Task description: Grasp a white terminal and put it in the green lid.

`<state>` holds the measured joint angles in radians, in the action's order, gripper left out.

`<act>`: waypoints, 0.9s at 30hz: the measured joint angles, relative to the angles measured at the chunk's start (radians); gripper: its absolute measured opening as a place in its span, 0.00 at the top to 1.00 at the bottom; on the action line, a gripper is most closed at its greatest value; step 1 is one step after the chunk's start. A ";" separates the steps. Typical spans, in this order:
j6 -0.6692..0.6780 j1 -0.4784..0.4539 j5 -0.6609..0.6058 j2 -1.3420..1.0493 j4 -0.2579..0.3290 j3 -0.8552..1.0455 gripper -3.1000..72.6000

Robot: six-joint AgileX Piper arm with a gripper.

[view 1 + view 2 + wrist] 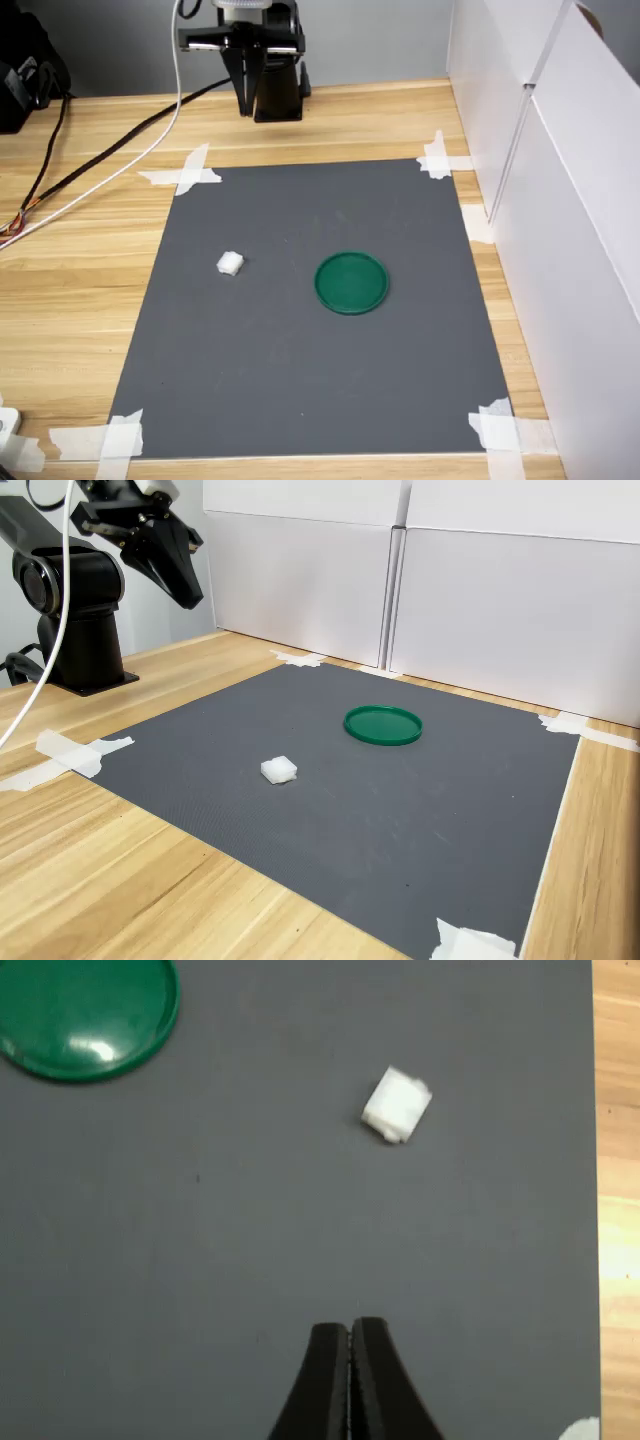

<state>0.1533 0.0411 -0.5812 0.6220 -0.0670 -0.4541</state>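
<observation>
One white terminal (230, 263) lies on the grey mat (300, 400), left of the green lid (351, 282) in the first exterior view, well apart from the raised pincer (350, 1335), its jaws pressed together, empty.

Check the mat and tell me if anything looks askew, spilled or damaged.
Nothing stands out. The white terminal lies alone on the grey mat, apart from the green lid, which sits flat and empty. The mat's corners are taped down. The hand hangs above the table, jaws shut and holding nothing.
</observation>
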 joint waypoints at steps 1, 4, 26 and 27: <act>-0.005 0.000 -0.001 0.037 -0.001 -0.022 0.99; -0.005 0.000 -0.018 0.149 -0.023 -0.090 0.99; 0.324 -0.005 -0.249 0.558 -0.042 -0.422 0.99; 0.333 -0.014 -0.251 0.563 -0.036 -0.428 0.99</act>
<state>0.4864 0.0271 -0.8319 1.1848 -0.1033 -0.8818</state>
